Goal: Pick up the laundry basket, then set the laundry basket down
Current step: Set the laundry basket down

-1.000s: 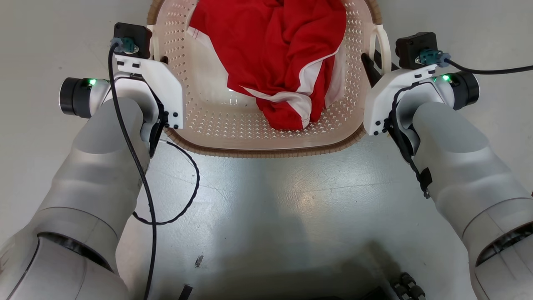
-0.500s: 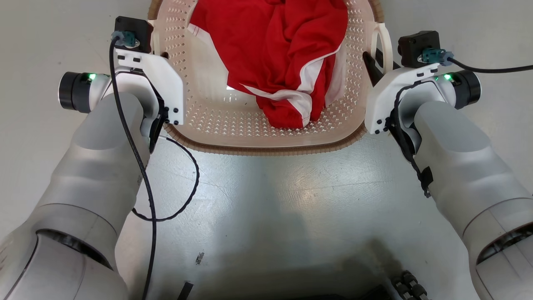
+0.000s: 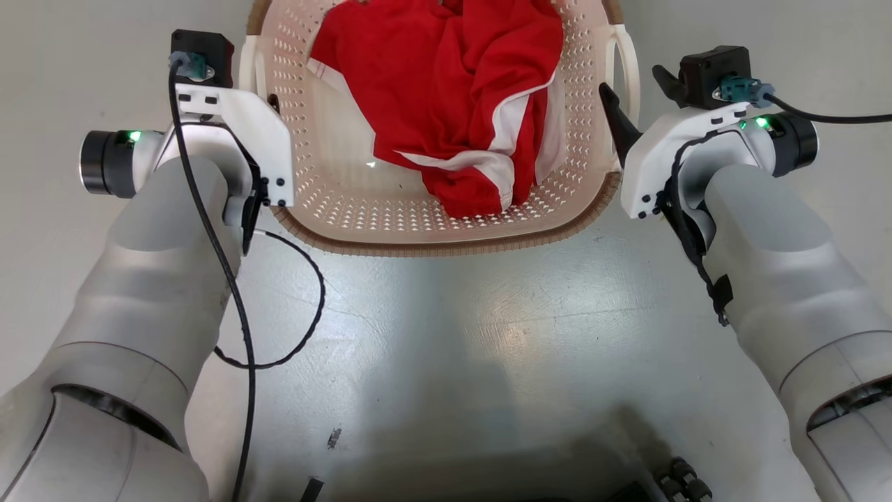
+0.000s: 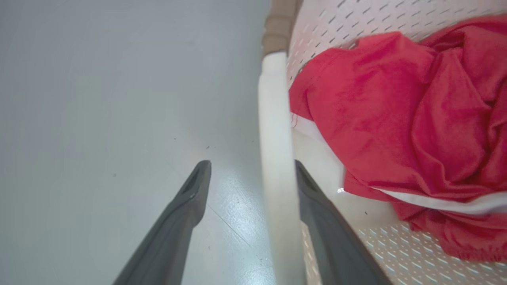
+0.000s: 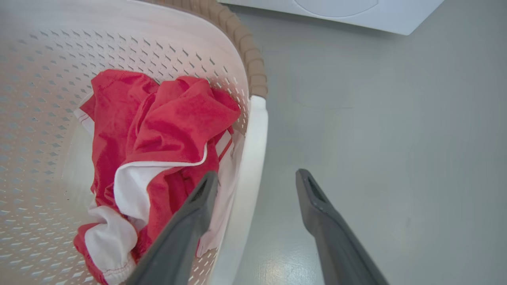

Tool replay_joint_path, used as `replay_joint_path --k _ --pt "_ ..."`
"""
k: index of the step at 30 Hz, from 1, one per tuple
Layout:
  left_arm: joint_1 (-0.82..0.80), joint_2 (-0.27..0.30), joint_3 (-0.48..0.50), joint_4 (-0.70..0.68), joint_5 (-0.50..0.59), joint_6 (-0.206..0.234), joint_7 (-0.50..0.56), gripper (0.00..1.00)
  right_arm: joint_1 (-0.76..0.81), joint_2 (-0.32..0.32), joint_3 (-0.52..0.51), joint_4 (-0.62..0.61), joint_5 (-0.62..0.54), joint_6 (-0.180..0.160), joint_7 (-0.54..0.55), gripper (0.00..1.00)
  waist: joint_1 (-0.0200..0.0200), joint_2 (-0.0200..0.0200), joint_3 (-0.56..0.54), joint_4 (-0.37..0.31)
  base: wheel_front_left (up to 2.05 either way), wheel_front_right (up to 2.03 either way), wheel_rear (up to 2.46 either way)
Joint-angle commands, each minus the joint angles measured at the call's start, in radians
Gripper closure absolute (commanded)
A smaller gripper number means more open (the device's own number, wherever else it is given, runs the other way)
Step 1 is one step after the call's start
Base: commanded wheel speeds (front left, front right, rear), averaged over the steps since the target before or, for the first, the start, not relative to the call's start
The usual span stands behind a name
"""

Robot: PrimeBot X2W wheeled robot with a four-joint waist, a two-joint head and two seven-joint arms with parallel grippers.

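The laundry basket, cream and perforated with a brown woven rim, sits on the grey floor at the top of the head view, holding a red and white garment. My left gripper is open astride the basket's left white handle, which runs close to the inner finger. My right gripper is also open around the right white handle, one finger over the basket and one outside. In the head view the right gripper flanks that handle.
A white washer stands on the floor beyond the basket. A black cable loops from my left arm above the floor. The dark robot base lies at the bottom edge. Bare grey floor lies to both sides.
Both grippers have opened off the basket's handles. Both arms have shifted slightly outward, and the basket now sits a little higher and further left in the head view.
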Motion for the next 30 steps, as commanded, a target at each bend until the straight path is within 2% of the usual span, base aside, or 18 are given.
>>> replay_joint_path --k 1,12,22,30 --pt "0.012 0.022 0.012 -0.005 -0.005 0.009 -0.006 0.00 0.048 0.013 -0.008 -0.010 -0.018 0.006 -0.011 0.00 -0.0001 0.0000 -0.008 0.003 0.00 0.00 0.00" --pt "0.061 -0.003 0.027 -0.005 -0.040 0.002 -0.029 0.00 0.088 0.013 -0.102 -0.010 -0.103 0.006 -0.052 0.00 -0.0001 0.0000 -0.105 0.012 0.00 0.00 0.00" --pt "0.129 -0.021 0.059 -0.005 -0.079 -0.046 -0.187 0.00 0.123 0.013 -0.196 -0.022 -0.184 0.006 -0.096 0.00 -0.0001 0.0000 -0.268 0.024 0.00 0.00 0.00" --pt "0.192 -0.009 0.072 -0.015 -0.086 -0.090 -0.245 0.00 0.237 0.002 -0.341 -0.203 -0.329 0.006 -0.097 0.00 -0.0001 0.0000 -0.403 0.038 0.00 0.00 0.00"
